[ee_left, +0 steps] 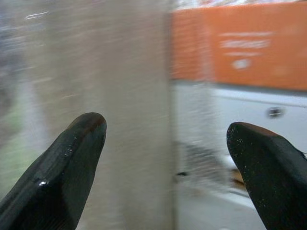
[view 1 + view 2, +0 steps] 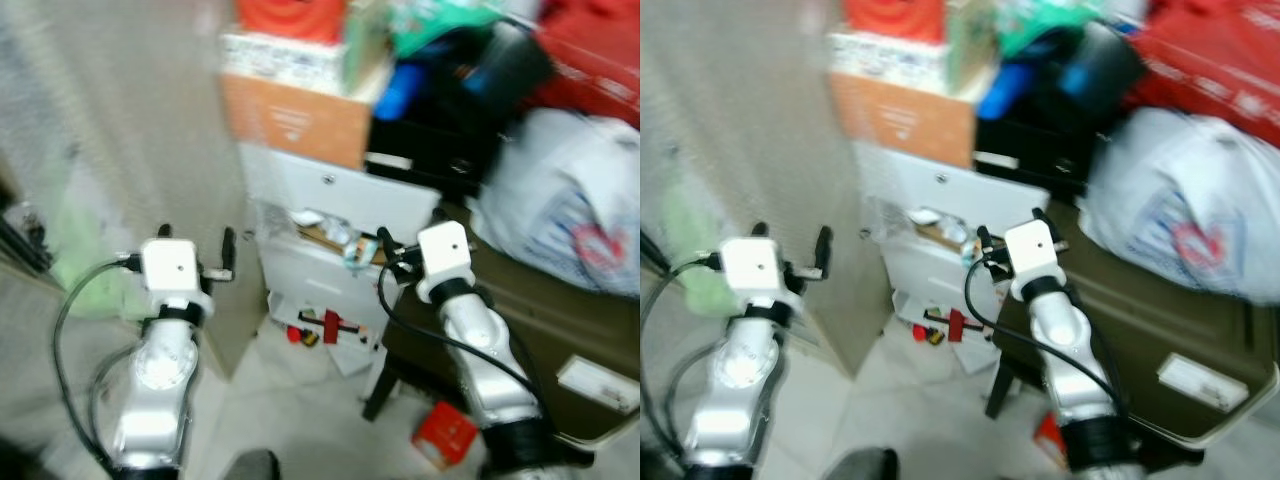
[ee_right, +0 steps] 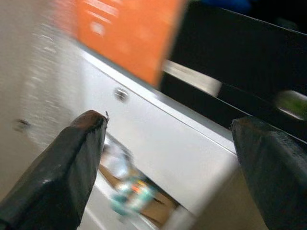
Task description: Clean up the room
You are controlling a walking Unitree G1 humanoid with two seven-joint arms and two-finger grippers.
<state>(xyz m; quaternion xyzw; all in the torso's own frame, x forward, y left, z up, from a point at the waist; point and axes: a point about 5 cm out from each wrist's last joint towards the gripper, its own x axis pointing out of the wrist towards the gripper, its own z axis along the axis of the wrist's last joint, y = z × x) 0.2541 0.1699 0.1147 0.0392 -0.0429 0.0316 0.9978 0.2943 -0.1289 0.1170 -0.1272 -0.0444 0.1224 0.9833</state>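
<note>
Both grippers hang in the air with fingers spread apart and nothing between them — the left gripper (image 2: 195, 252) before a beige wall panel (image 2: 150, 120), the right gripper (image 3: 168, 172) facing a white drawer unit (image 2: 330, 190). An orange box (image 2: 295, 120) sits at the unit's top edge, clutter (image 2: 330, 235) lies in its open drawer, and red scraps (image 2: 325, 328) lie on the floor — beside a dark table's (image 2: 540, 310) leg.

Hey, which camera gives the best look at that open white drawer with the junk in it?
The left eye view: the open drawer shows whole, with clutter inside, between both raised grippers. The right eye view shows the same, equally blurred. The right wrist view catches a close, partial slice of its contents; the left wrist view only a smeared edge.
</note>
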